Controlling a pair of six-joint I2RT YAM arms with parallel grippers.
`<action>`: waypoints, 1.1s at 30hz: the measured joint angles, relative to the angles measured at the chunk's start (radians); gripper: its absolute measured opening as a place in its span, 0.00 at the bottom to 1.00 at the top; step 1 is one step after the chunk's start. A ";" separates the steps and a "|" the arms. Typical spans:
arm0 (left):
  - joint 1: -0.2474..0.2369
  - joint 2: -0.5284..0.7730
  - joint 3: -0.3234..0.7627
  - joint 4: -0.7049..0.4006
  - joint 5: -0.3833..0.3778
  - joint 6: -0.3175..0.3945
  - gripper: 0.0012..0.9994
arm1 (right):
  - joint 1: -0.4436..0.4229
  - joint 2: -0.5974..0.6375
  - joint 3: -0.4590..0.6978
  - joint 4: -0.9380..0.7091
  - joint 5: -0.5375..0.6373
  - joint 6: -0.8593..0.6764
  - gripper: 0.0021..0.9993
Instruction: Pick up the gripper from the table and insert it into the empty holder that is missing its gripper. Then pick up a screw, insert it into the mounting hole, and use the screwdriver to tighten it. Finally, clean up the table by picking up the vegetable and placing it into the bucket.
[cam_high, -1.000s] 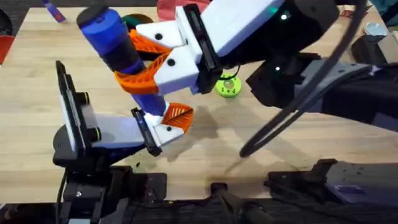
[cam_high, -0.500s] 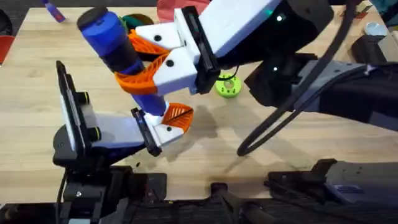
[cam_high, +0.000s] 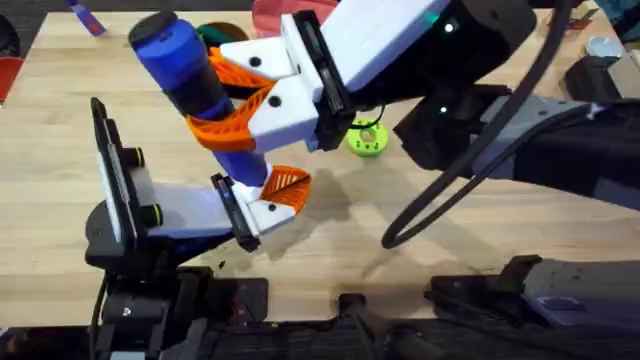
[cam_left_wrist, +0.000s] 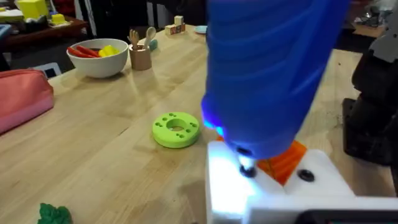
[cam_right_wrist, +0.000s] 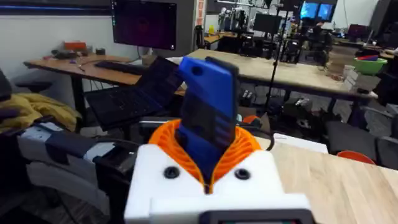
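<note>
Right gripper (cam_high: 232, 105) fingers are clamped on the screwdriver (cam_high: 190, 80), orange ribbed pads (cam_high: 228, 70) pressed on both sides of the blue barrel. Same grasp in the right wrist view: blue body (cam_right_wrist: 208, 118) wedged between the two pads. In the overhead frame the screwdriver sits upper left of centre, tilted, blunt end toward the upper left corner, tip end pointing down into the left arm's finger assembly.

Left gripper (cam_high: 265, 200) is just below it, centre-left. An orange ribbed tip (cam_high: 288, 185) on its white mount (cam_high: 262, 212) is visible; can't tell if the left fingers are open or closed (second finger is hidden behind the screwdriver). In the left wrist view the screwdriver's lower end (cam_left_wrist: 267, 81) comes down onto the white mount (cam_left_wrist: 261, 186), thin tip touching it by a dark hole, orange piece (cam_left_wrist: 283, 160) right beside.

Further out on the wooden table (cam_high: 420, 260): a lime-green disc (cam_high: 366, 140) right of the grippers, centre of frame. In the left wrist view a white bowl (cam_left_wrist: 98, 57) with red and yellow items and a brown cup (cam_left_wrist: 141, 57) at upper left, a pink pouch (cam_left_wrist: 22, 96) at the left edge, a green leafy bit (cam_left_wrist: 55, 214) at the lower left corner.
</note>
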 joint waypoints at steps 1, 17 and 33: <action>0.000 0.000 0.000 0.000 0.000 0.000 0.00 | 0.000 0.000 0.000 0.000 0.000 0.000 0.02; 0.000 0.000 0.005 0.001 0.000 0.005 0.00 | -0.035 0.010 -0.007 0.120 -0.053 0.077 0.02; 0.000 0.000 0.007 -0.010 -0.004 0.004 0.00 | -0.077 -0.019 0.350 0.011 -0.053 0.142 0.02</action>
